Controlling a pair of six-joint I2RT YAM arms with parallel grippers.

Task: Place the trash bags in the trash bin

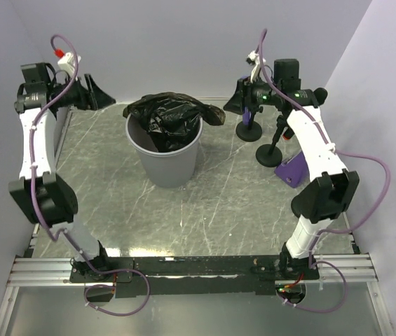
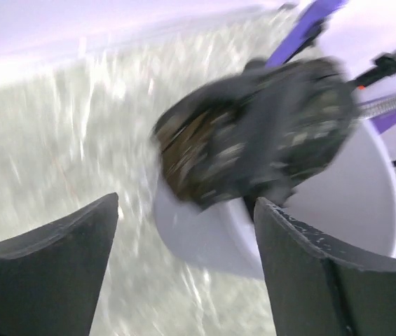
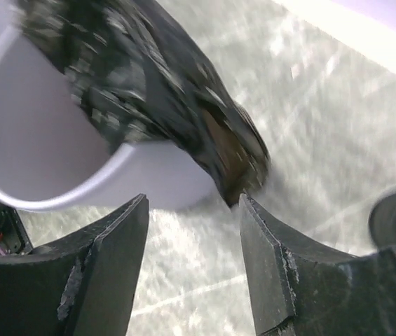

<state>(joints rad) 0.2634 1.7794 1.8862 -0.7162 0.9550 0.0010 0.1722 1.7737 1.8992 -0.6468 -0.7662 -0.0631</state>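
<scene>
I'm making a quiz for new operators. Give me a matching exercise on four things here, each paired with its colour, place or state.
1 trash bag
2 trash bin
3 left gripper
4 block

A light grey, standing upright
B open, holding nothing
C purple, far right
D black, draped over a rim

Pairs: 1-D, 2-A, 3-B, 4-C

The left arm (image 1: 40, 171) and right arm (image 1: 322, 164) share white plastic link shells (image 1: 308, 136) and chunky matte black joint housings (image 1: 43, 199). A thin purple cable (image 1: 66, 38) runs along each and loops loose at the base. A white connector with a red tip (image 1: 62, 57) sits near the left wrist; a small green light (image 1: 297, 96) glows on the right one. The left gripper (image 2: 185, 203) and right gripper (image 3: 192, 199) have broad black wedge-shaped fingers (image 3: 106, 273) with scuffed, chipped edges.
</scene>
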